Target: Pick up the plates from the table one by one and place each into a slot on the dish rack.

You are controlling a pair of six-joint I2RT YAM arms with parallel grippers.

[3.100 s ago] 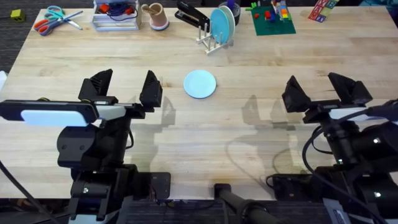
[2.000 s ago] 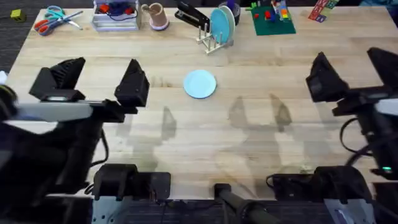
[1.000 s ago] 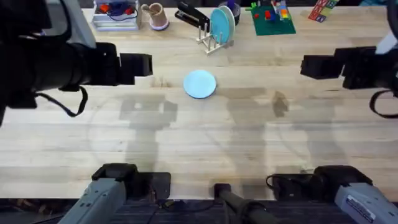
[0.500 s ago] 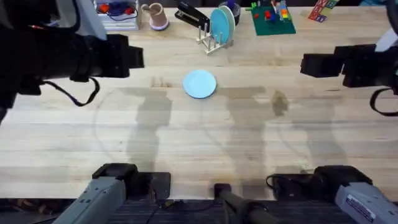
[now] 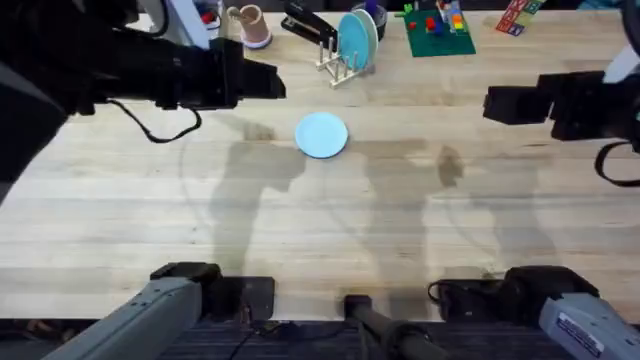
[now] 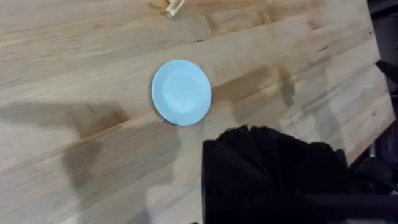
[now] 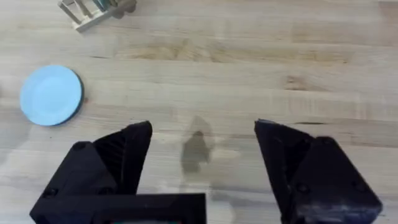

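Observation:
One pale blue plate [image 5: 321, 134] lies flat on the wooden table [image 5: 330, 240], also seen in the left wrist view [image 6: 181, 92] and the right wrist view [image 7: 51, 94]. The dish rack [image 5: 340, 66] stands at the back with teal plates [image 5: 356, 38] upright in its slots; its end shows in the right wrist view [image 7: 84, 14]. My left gripper [image 5: 262, 84] hangs high, left of the flat plate and apart from it. Well to the right of that plate, my right gripper [image 7: 202, 155] hovers open and holds nothing.
Along the back edge stand a beige cup [image 5: 248, 24], a black stapler [image 5: 305, 22], a green baseplate with bricks [image 5: 437, 32] and coloured blocks [image 5: 520, 14]. Bare planks stretch across the middle and front of the table.
Both arms rose a little. The left arm then swung right and forward towards the flat plate. The right arm has held still for the last second. The plate has not moved.

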